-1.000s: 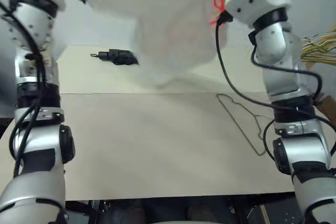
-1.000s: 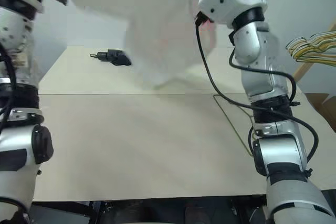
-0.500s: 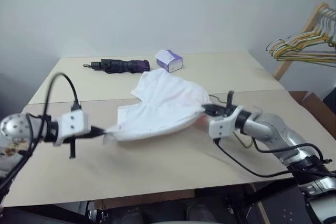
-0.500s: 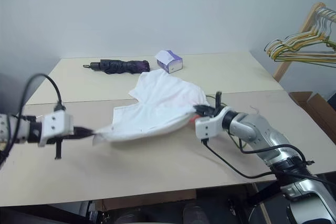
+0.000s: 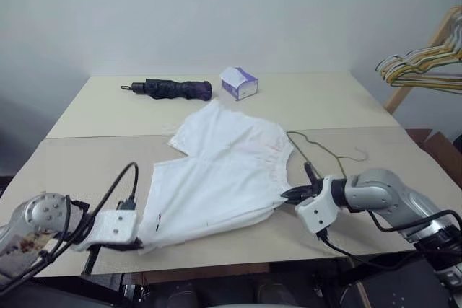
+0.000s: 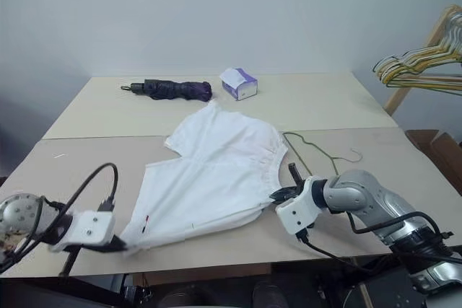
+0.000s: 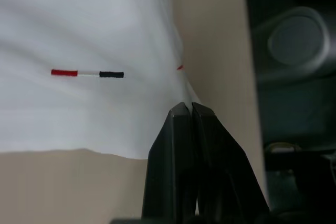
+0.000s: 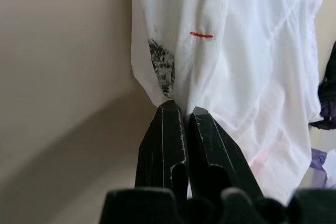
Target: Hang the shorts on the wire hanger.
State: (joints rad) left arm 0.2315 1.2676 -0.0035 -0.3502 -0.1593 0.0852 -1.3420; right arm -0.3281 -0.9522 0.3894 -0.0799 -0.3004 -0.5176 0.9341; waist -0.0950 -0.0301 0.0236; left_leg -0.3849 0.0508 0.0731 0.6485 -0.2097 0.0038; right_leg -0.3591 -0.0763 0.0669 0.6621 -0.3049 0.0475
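Left eye view: white shorts lie spread flat on the near half of a pale table, pinched at two corners by the robot's grippers.
Shorts, position: centre of the table, running from just past the seam between the two boards to the near edge; one hem corner points toward the far edge, the gathered waistband faces the right edge.
Left gripper: black fingers pressed together on the hem corner nearest the table's near-left corner, low over the near edge.
Left wrist view: the closed fingertips bite the cloth edge; a short red, white and black stitched bar sits on the fabric close by, with the bare tabletop beside it.
Right gripper: fingers clamped shut on the shorts' corner at the waistband end, toward the near-right part of the table.
Right wrist view: the pinched corner carries a dark smudge and a small red stitch; cloth folds away from the fingertips.
Wire hanger: thin olive-grey wire lying flat on the table just beside the waistband, toward the right edge, its hook pointing to that edge; one end runs close to or under the cloth.
Far edge: a folded black umbrella and a small white-and-purple tissue box side by side, well apart from the shorts.
Beyond the right edge: coloured hangers on a wooden stand.
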